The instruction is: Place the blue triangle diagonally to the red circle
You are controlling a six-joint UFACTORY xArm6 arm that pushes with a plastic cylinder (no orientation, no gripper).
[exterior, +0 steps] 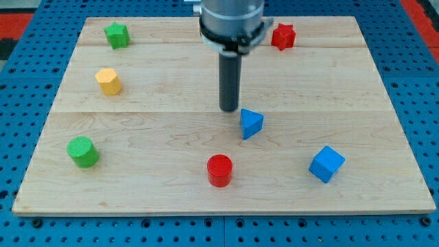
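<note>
The blue triangle point(251, 124) lies a little right of the frame's centre on the wooden board point(171, 137), one corner pointing toward the view's right. My tip point(229, 110) sits just beside it, at its upper left, so close that I cannot tell whether the two touch or a sliver of board shows between them. The rod rises straight up from there to the grey collar of the arm point(232, 20) at the top centre of the frame; this arm carries no jaws at all, only the bare rod, so nothing is grasped or clamped. The red circle point(220, 170) stands below and slightly left of the blue triangle, in the lower middle of the frame, apart from it with bare wood between. Further to the lower right rests the blue cube point(326, 164), turned so one edge faces the view's bottom, well apart from both. Going outward, the red star-like block point(282, 36) sits near the board's top edge, upper right of the rod. On the left half, the green star-like block point(117, 34) is in the upper left of the frame, the yellow hexagonal block point(108, 81) lies below it, and the green cylinder point(83, 151) stands in the lower left. The board rests on a blue perforated surface point(27, 82).
</note>
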